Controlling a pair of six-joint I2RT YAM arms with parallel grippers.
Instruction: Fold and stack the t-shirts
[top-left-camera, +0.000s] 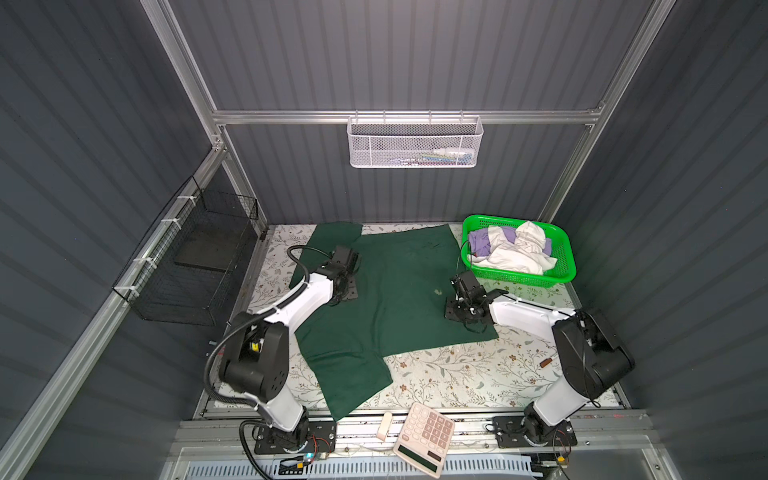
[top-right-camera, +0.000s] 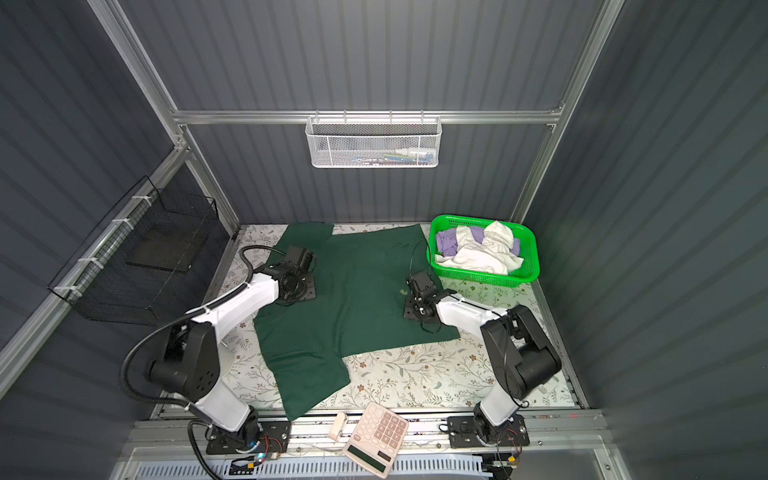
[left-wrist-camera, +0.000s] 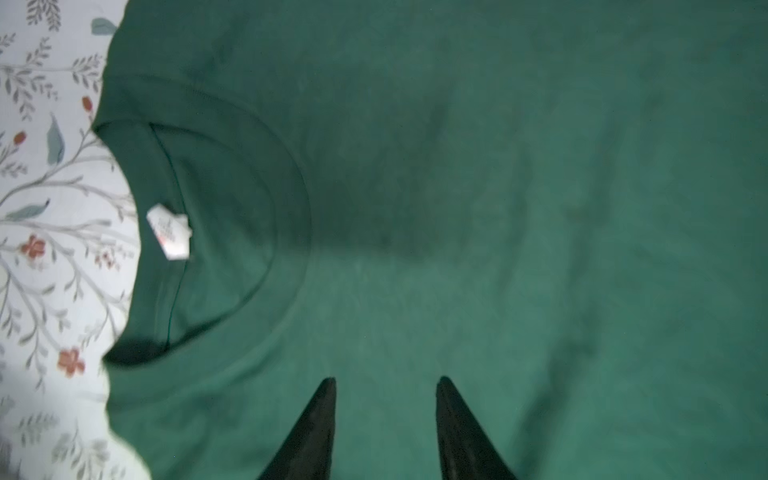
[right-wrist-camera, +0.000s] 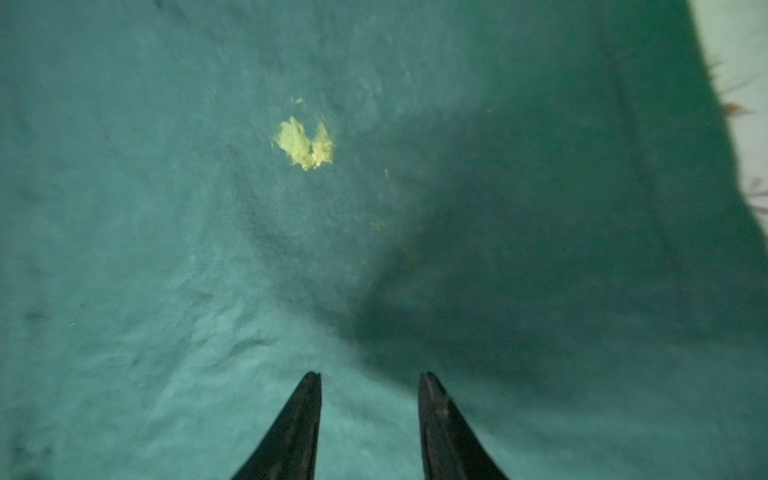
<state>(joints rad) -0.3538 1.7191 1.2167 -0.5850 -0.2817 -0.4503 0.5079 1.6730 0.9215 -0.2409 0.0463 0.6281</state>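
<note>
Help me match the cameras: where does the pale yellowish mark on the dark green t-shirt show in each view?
Top view: pale mark on the dark green t-shirt, just left of the right arm.
Top view: same spot.
Left wrist: not in it; only collar and neck label.
Right wrist: pale mark ahead of the open right gripper.
Shared landmark: the dark green t-shirt, in all four.

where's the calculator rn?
In both top views, the calculator lies on the front rail, between the arm bases, beside a small white block.
</note>
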